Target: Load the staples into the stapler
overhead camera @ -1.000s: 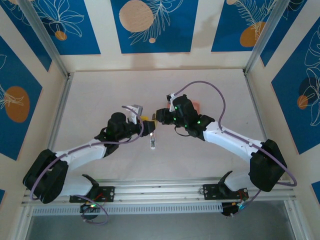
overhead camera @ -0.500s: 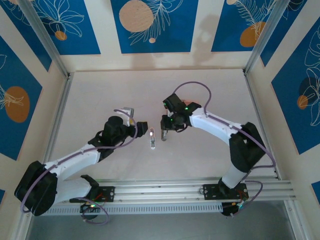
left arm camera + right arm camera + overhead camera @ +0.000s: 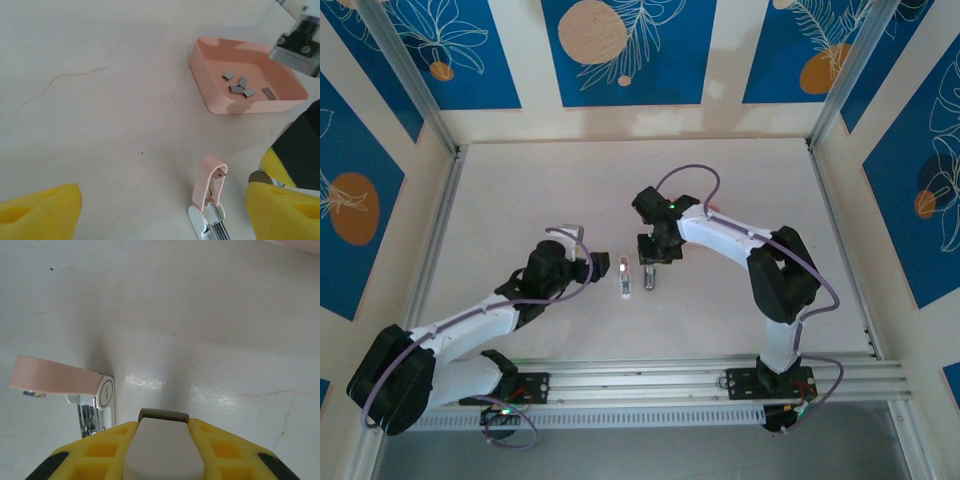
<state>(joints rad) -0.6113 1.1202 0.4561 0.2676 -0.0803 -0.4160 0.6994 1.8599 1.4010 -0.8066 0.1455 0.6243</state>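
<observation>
Stapler lies open mid-table; no staples loaded yet.
Your left gripper hangs released to the left of it. Your right gripper clenches a small white object. The staples lie in the pink tray farther back; fetch one next.

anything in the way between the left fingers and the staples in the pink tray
Nearly. The open stapler lies just ahead of the left gripper, barely off the line to the staples. The near wall of the pink tray stands before them, and the right gripper, shut on a small whitish object, hangs close beside that path.
</observation>
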